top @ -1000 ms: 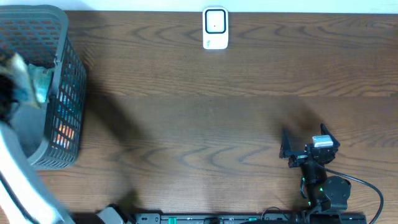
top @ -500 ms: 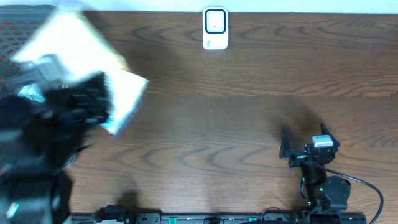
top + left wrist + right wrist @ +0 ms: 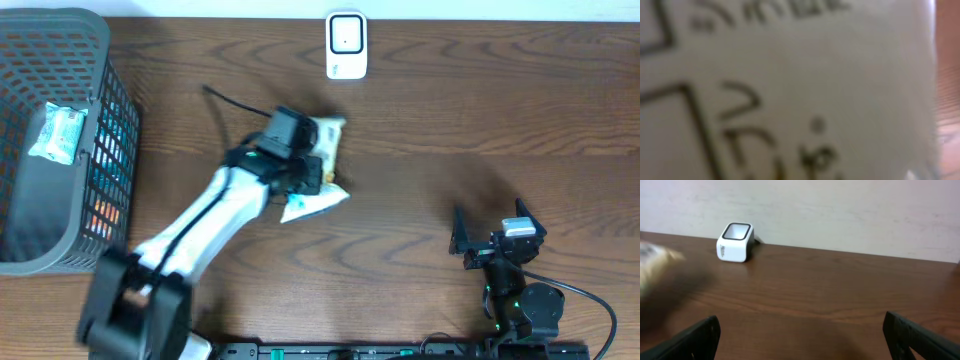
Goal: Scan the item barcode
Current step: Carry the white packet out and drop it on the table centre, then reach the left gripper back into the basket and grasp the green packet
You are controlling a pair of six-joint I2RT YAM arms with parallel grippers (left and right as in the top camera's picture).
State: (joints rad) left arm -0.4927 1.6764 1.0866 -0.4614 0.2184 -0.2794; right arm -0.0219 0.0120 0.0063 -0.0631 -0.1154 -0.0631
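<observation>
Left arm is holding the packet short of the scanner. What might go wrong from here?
The packet sticks out past the left gripper at both ends, so it may twist or slip. No barcode shows in any view; the left wrist camera sees only blurred print, so the code may face away from the scanner.

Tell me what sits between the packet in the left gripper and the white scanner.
Nothing. The overhead view shows only bare wooden table between the packet and the scanner.
</observation>
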